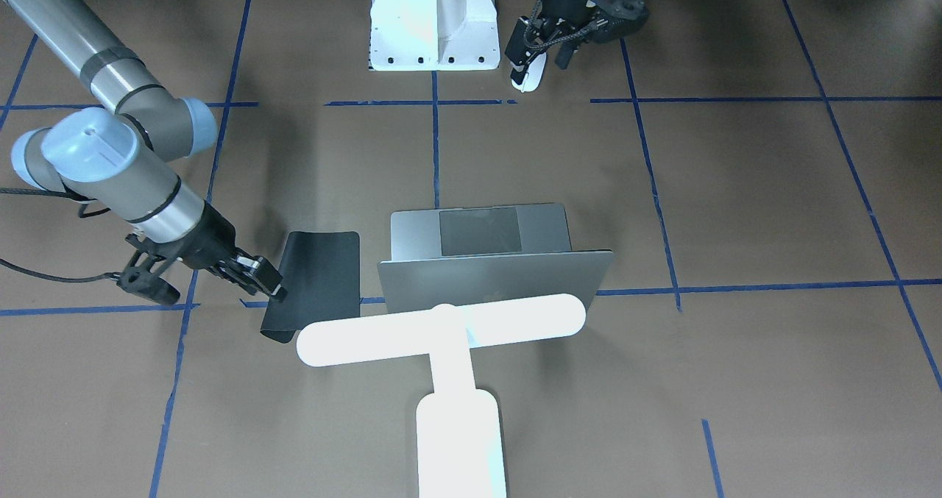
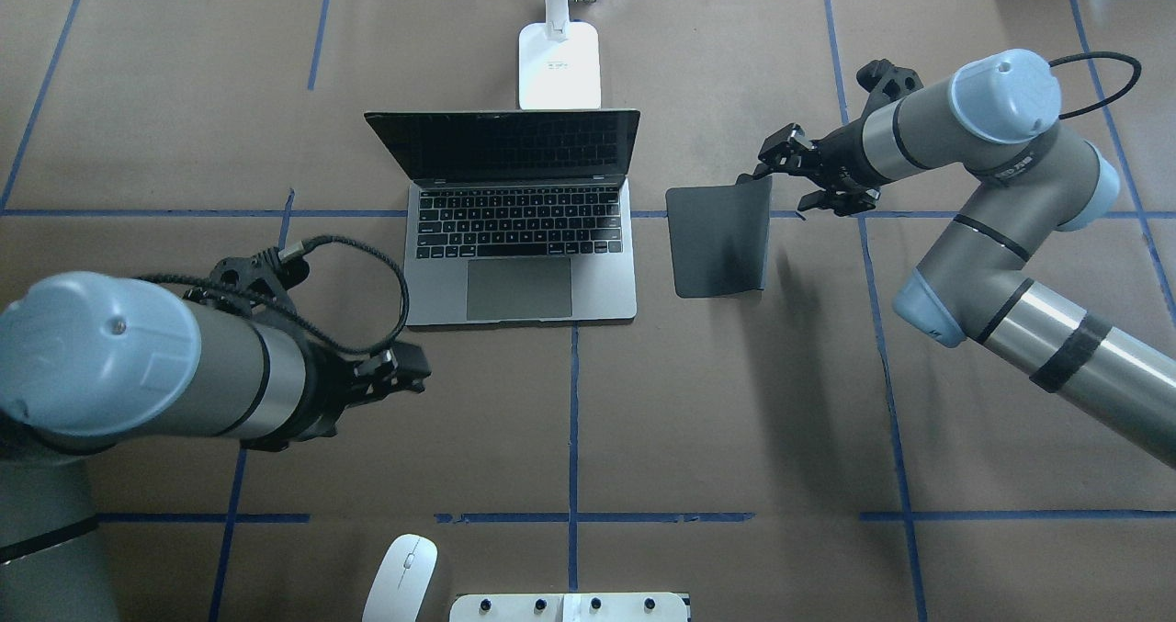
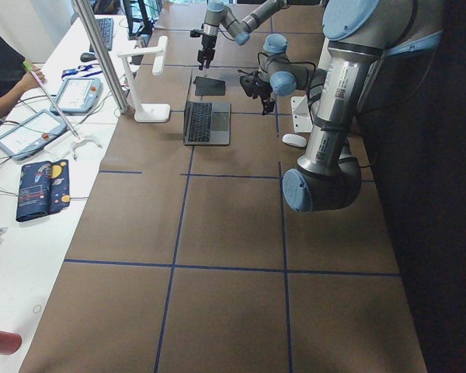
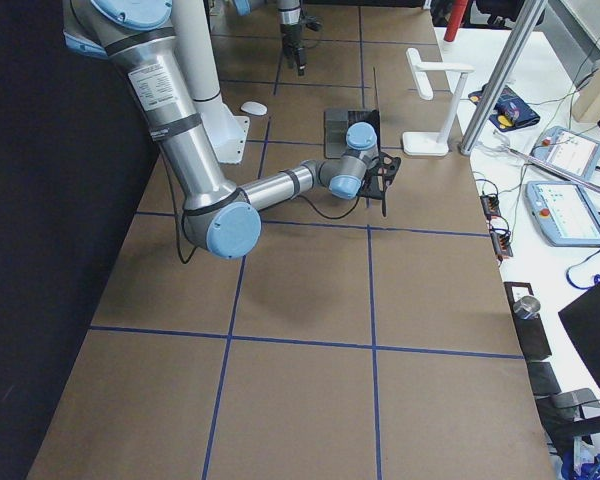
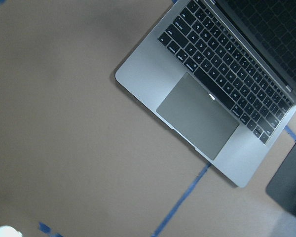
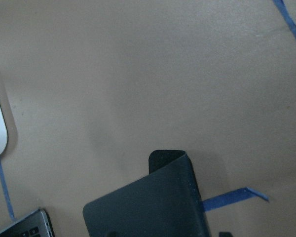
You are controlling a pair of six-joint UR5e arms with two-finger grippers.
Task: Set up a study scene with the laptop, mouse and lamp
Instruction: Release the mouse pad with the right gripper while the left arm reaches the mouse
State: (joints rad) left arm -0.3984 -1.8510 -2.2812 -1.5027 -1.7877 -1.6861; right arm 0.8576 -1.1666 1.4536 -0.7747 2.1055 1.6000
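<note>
The silver laptop (image 2: 519, 264) stands open at the table's middle, its lid (image 1: 493, 274) towards the white T-shaped lamp (image 1: 441, 329), whose base (image 2: 559, 66) is just behind it. The white mouse (image 2: 402, 574) lies near the robot's base, next to the pedestal, and shows in the front-facing view (image 1: 531, 77) too. My left gripper (image 1: 542, 53) hangs above the table near the mouse, jaws apart and empty. My right gripper (image 2: 767, 174) is opening above the far right corner of the black mat (image 2: 712, 236), whose right edge is curled up off the table.
The white bolted pedestal (image 1: 434, 27) stands at the robot's side of the table. Blue tape lines cross the brown table cover. In the exterior left view a side bench (image 3: 31, 132) holds tablets and a person's arm.
</note>
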